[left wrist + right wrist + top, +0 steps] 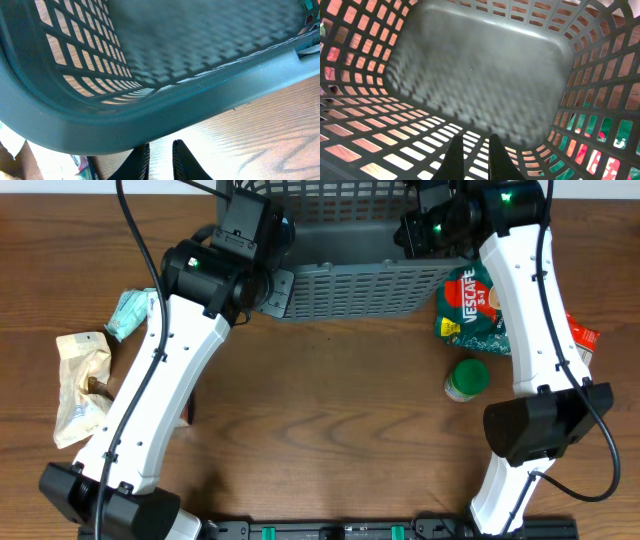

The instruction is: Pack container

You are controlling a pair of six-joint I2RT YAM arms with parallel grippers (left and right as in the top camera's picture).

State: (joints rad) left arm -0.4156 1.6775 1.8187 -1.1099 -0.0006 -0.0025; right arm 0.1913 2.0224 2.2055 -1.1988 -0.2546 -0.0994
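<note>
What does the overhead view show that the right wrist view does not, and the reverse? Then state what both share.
Only overhead: the white left arm, the white right arm and a crumpled beige paper bag. Only right wrist: the whole of the basket's bare solid bottom. Both: the right gripper and the dark grey slotted plastic basket.

Our left arm (165,370) and right arm (530,300) wear glossy white shells dotted with dark screws, joined by black housings showing green lights. Thin black cables loop along them; the left claw (159,150) and right claw (472,145) have black tapered fingers.
</note>
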